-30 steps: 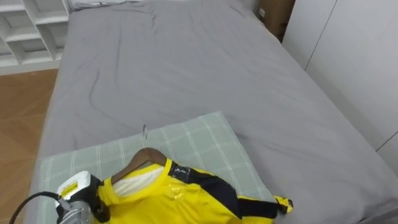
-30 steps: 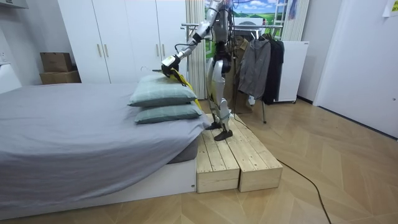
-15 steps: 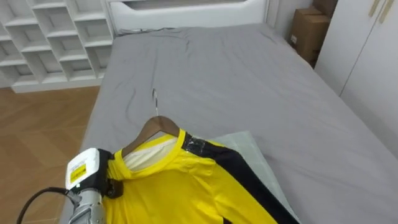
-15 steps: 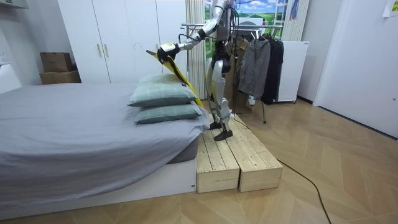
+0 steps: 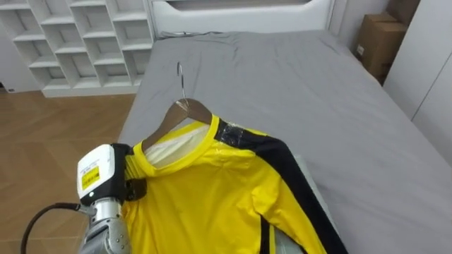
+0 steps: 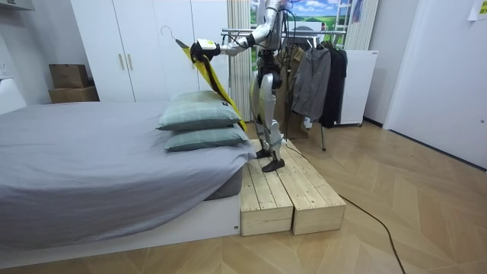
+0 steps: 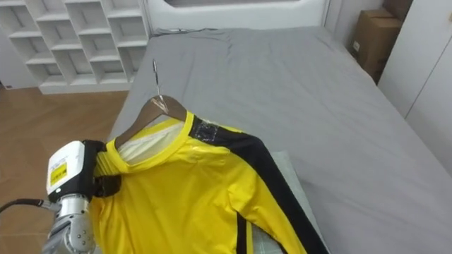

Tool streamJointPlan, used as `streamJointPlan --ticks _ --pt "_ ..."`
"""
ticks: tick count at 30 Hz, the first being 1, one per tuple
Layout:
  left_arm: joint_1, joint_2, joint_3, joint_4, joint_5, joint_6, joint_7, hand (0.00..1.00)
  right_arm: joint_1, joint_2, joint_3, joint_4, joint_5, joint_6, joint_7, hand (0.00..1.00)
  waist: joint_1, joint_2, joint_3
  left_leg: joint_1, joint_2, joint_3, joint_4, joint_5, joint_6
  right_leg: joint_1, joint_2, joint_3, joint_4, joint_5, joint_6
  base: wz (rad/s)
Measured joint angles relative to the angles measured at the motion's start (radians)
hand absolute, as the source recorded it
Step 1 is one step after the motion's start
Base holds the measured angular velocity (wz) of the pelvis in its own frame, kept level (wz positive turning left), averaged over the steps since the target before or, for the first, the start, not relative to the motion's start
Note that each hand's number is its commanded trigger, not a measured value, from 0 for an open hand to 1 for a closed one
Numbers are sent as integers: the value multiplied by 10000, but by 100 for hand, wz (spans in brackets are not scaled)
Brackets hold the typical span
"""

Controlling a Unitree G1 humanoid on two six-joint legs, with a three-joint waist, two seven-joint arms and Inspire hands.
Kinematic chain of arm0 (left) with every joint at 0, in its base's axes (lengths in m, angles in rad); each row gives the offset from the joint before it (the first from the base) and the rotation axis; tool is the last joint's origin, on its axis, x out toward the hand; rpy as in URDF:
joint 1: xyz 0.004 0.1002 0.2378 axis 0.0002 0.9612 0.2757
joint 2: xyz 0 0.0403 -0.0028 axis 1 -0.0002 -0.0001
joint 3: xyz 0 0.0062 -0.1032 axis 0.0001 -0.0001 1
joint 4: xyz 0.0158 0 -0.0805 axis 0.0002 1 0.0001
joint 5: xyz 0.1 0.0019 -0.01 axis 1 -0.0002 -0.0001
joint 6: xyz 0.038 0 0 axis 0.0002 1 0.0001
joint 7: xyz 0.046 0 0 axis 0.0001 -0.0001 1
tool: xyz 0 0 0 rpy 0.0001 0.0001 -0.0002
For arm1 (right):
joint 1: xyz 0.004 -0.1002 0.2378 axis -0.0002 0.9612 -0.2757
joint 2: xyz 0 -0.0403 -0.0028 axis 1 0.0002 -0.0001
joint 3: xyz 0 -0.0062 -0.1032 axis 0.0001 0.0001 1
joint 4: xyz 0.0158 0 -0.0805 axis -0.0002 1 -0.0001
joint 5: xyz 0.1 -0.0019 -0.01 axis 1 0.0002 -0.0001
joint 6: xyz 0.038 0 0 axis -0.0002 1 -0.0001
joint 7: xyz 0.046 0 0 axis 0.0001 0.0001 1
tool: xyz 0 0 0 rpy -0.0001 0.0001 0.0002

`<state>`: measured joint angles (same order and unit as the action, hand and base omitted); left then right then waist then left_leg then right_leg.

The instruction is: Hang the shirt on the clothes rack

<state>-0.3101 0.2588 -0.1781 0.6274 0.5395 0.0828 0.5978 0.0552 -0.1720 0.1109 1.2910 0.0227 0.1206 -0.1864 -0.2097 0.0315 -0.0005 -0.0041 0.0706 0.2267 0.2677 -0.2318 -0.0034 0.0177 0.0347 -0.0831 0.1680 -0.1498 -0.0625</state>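
Wooden flooring (image 5: pixel 49 141) and white cubby shelves (image 5: pixel 70 42) are showing at the left, beside the grey bed (image 5: pixel 318 106). At lower left the left hand (image 5: pixel 127 173) is clenching one shoulder of the yellow shirt (image 5: pixel 212 197), which is hanging on a wooden hanger (image 5: pixel 189 111) mid-frame; a cardboard box (image 5: pixel 381 42) is sitting upper right.

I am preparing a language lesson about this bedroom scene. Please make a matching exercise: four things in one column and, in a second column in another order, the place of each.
Things:
1. yellow shirt
2. cardboard box
3. pillows
4. dark clothes

Places:
A. stacked on the end of the bed nearest the robot
B. hanging behind the robot
C. on a wooden hanger, held up in the left robot hand
D. beside the bed, at the left eye view's upper right

Pairs: 1-C, 2-D, 3-A, 4-B
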Motion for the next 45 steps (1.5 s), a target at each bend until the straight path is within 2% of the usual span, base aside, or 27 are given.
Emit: streamJointPlan --ticks 5,10,17,21,24,26,29,33,35,41,45 --pt "0 2 -1 -21 2 -43 96 100 -20 -29 -12 -4 -87 -2 0 0 -19 -12 11 -1 -4 0 -20 0 -1 1 0 -6 -15 -11 -2 0" --pt "0 4 -11 -29 13 -43 254 100 -5 -141 -128 45 -887 2 -243 0 -11 -6 15 34 -72 -111 -109 15 -7 47 -21 -14 -96 -16 8 3" --pt "24 1 -244 -137 20 25 677 100 -23 -483 -190 44 -1914 35 -1510 0 -14 22 35 115 -147 -128 -301 22 2 96 -84 -18 -172 -35 63 0" --pt "612 119 -249 -947 41 36 1076 100 -27 -555 -1046 -145 -1849 25 -2407 0 -90 -35 71 335 -148 -123 -497 29 3 184 -67 0 -144 -36 66 -3" --pt "785 220 -248 -1364 141 38 1239 100 1 -615 -1928 -502 -1850 -8 -3058 0 -123 -109 110 340 -152 -126 -572 32 -3 168 -64 -25 -154 -35 67 0" --pt "793 296 -244 -1441 137 34 1427 100 -39 -620 -2375 -648 -1805 -133 -3560 0 -202 -169 105 342 -151 -133 -598 32 -3 173 -61 -74 -152 -35 67 5" --pt "935 323 -235 -1747 140 37 1619 100 21 -624 -2919 -1341 -1826 -184 -4262 0 -263 -244 94 415 -147 -155 -678 34 -6 189 -49 -89 -124 -33 69 1" --pt "1010 326 -236 -1865 218 34 1653 100 -25 -632 -2987 -1849 -2250 -362 -5242 0 -261 -408 89 708 -121 -108 -876 50 -33 323 -2 -59 8 -33 69 -4" --pt "1063 325 -237 -1866 221 39 1608 100 -3 -643 -2993 -2162 -2488 -339 -5536 0 -250 -481 56 794 -119 -96 -897 51 -35 383 0 -59 16 -33 69 -3" --pt "1096 323 -242 -2005 231 132 1233 100 -52 -648 -2952 -4227 -4447 -323 -6223 0 12 -554 63 759 -149 65 -803 51 -34 318 -45 26 16 -33 78 -7" --pt "1328 293 -385 -2999 267 422 805 100 -108 -643 -2640 -6362 -5920 -267 -6258 0 203 -539 55 675 -143 127 -693 54 -32 269 -1 166 -8 -35 81 -4"
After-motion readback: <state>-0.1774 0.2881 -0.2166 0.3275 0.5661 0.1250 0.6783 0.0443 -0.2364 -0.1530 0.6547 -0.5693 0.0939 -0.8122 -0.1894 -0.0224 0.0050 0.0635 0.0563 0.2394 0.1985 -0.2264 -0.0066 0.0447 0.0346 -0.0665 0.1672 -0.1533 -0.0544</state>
